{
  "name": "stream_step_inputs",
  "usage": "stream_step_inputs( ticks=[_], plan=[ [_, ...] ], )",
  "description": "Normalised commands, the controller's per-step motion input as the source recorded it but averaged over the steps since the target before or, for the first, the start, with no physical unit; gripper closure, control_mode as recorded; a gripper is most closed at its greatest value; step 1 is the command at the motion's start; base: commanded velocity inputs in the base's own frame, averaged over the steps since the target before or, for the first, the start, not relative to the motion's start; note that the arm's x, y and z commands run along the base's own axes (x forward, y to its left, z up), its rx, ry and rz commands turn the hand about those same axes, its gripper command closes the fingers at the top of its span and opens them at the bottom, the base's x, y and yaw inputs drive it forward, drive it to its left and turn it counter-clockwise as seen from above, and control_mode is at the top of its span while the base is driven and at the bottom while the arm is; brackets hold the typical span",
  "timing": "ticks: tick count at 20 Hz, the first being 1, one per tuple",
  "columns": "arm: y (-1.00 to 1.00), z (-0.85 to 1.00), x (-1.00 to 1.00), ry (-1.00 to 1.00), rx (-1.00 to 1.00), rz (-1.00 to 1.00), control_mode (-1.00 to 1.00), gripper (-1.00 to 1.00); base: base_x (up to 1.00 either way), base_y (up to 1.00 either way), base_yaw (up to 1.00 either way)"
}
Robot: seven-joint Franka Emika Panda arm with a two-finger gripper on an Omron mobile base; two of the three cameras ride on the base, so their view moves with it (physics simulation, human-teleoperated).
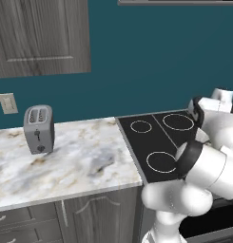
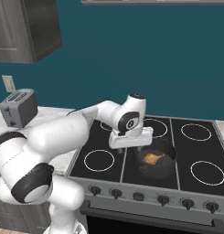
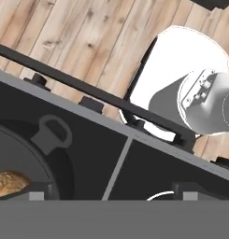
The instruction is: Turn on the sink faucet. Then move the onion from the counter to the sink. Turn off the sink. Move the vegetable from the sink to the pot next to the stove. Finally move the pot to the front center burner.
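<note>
You had set the pot (image 2: 153, 162) on the front center burner of the stove (image 2: 195, 153), with the onion (image 2: 151, 159) inside. Your tool (image 2: 136, 145) hung by its rim; I cannot tell its grip.

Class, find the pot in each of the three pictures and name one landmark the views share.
Left base view: the pot is hidden behind the robot's arm.
Right base view: the pot sits on the front centre of the stove, under the hand, with something tan-brown inside.
Hand view: the pot at lower left, handle loop up.
Shared landmark: the stove with white ring burners.
</note>
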Motion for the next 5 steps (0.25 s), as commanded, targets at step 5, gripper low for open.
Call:
stream_step_inputs(
  ticks=[5],
  plan=[
    [0.53, 0.29, -0.42, 0.0, -0.06, -0.07, -1.0, -1.0, 0.0, 0.0, 0.0]
  ],
)
